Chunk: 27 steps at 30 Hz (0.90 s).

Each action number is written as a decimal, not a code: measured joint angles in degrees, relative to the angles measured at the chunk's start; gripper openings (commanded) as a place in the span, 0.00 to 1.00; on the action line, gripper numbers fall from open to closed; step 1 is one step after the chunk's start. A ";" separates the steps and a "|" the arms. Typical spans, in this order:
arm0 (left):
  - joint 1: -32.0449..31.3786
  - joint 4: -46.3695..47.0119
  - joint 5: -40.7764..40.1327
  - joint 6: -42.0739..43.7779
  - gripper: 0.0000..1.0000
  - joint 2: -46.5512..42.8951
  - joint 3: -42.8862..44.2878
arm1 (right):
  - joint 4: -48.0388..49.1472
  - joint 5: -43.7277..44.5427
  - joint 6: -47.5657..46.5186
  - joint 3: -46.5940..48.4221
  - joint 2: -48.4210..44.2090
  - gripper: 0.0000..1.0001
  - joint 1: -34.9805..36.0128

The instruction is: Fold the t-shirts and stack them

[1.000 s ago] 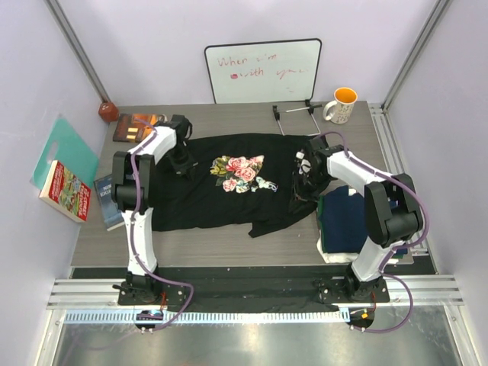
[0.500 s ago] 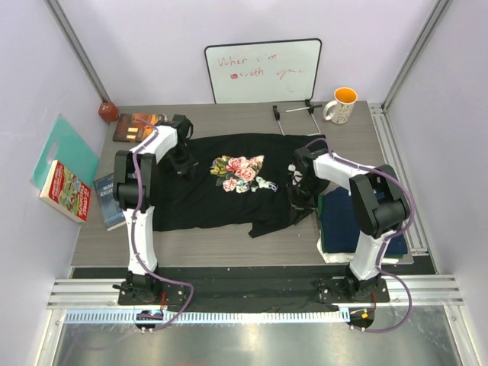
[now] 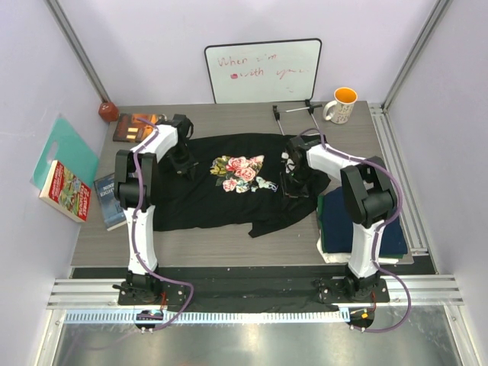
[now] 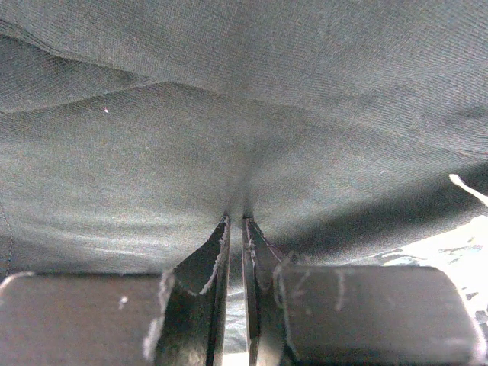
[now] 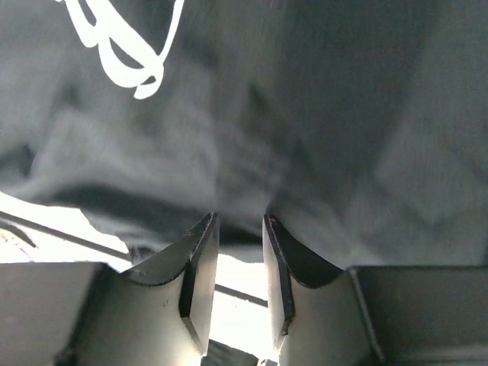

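While the black floral t-shirt (image 3: 221,200) lies spread across the tabletop (image 3: 229,245), the left gripper (image 4: 235,219) has its jaws nearly closed, pinching a fold in the left part of the shirt. The right gripper (image 5: 240,219) jaws sit partly apart, with cloth just past the tips and nothing gripped.

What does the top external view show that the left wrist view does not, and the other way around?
Only the top external view shows the whole table, with the whiteboard, the mug, the books, the folded navy t-shirt and the floral print. Only the left wrist view shows, up close, the left gripper nearly shut and pinching a ridge of cloth. Both views show the black t-shirt and the left gripper.
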 measured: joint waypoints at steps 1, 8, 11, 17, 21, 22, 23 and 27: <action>0.00 -0.02 0.00 0.02 0.11 0.00 0.00 | 0.24 -0.07 0.00 0.33 0.90 0.36 0.00; -0.02 -0.04 0.00 1.11 0.11 -0.02 0.00 | -0.81 -0.76 0.02 4.66 -1.11 0.41 0.92; -0.02 -0.04 0.02 1.31 0.11 -0.02 0.00 | -1.14 -0.79 0.04 6.03 -4.33 0.43 3.52; 0.00 -0.02 0.22 1.81 0.11 -0.02 -0.02 | -1.01 -1.05 1.36 5.07 -5.27 0.49 15.28; 0.00 0.15 0.35 2.51 0.11 -0.02 -0.13 | -1.09 -0.55 2.25 5.07 -4.28 0.55 21.38; 0.00 0.20 0.37 2.58 0.11 -0.02 -0.17 | -1.14 -0.28 2.49 5.05 -4.17 0.55 22.18; 0.00 0.24 0.37 2.60 0.10 -0.04 -0.24 | -1.11 0.04 2.69 4.92 -4.15 0.55 22.56; 0.00 0.81 0.44 2.69 0.10 -0.37 -0.83 | -1.53 1.88 3.23 4.37 -4.07 0.57 22.38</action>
